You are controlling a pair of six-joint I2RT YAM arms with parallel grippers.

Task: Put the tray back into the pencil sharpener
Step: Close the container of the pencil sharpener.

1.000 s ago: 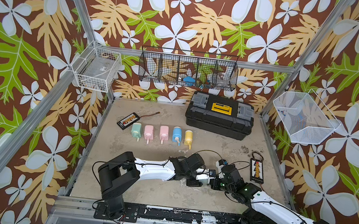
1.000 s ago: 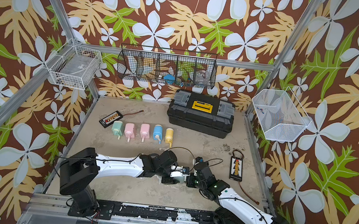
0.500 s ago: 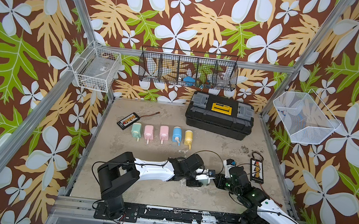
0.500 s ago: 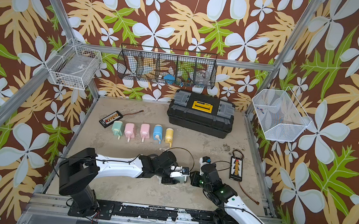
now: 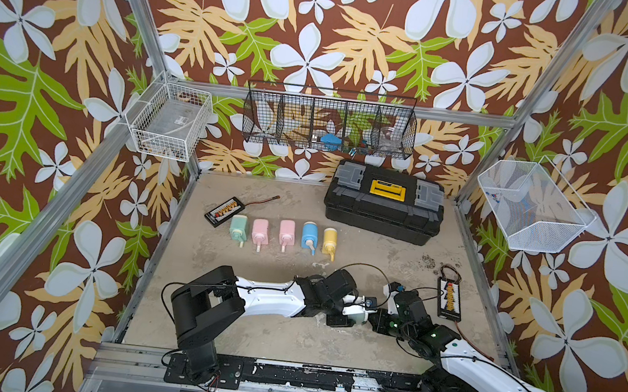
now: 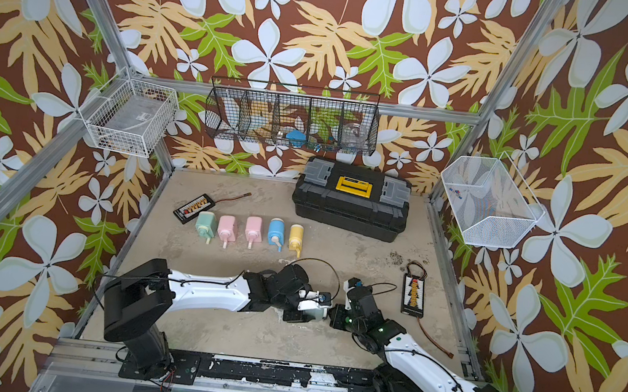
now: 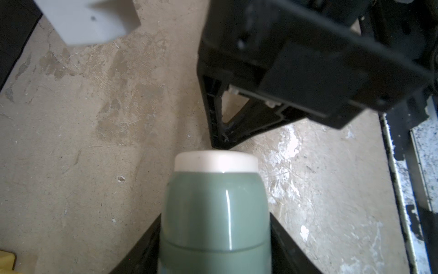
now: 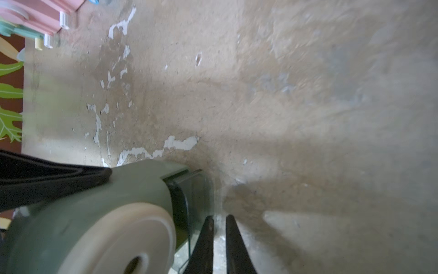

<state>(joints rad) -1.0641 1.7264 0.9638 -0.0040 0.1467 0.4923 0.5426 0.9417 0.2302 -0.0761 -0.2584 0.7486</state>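
- Green pencil sharpener: one, with a cream disc at its end; five pastel sharpeners besides, in a row farther back on the table: mint, two pink, blue, yellow.
- Also one black toolbox, two charging boards, three wire baskets on the walls.
- Clear tray: one, standing partway out of the green body's opening, right at the tips of the right gripper.
- Left gripper: clamped on the green body, one black finger down either side.
- Right gripper: fingers almost together, only a thin gap; tips at the tray's protruding edge; pinching or merely touching, not clear.
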